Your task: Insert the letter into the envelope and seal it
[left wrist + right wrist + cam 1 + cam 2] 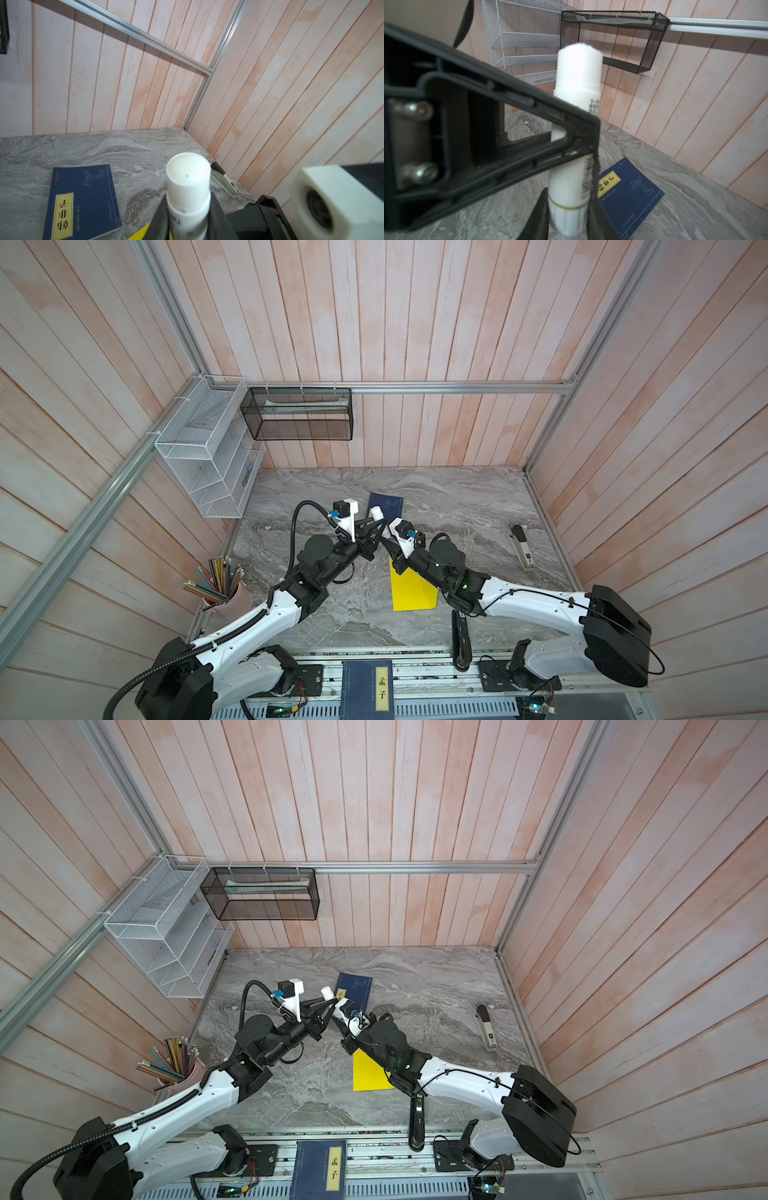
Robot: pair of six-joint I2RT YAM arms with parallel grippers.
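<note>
From the left, our left gripper (376,526) is closed on the middle of a white glue stick (188,187), its fingers (571,133) crossing the tube. Our right gripper (568,209) is closed on the same tube lower down, a pad on each side, so both hold it in the air above the marble table (457,497), cap end toward the blue book (388,504). Below the right arm lies the envelope (411,589), flat and yellow, its far end hidden; we cannot see the letter anywhere, so we judge it may already be inside. The tube looks light, rigid and smooth, best held across its body; the envelope looks thin and floppy, so we would press rather than pinch it.
</note>
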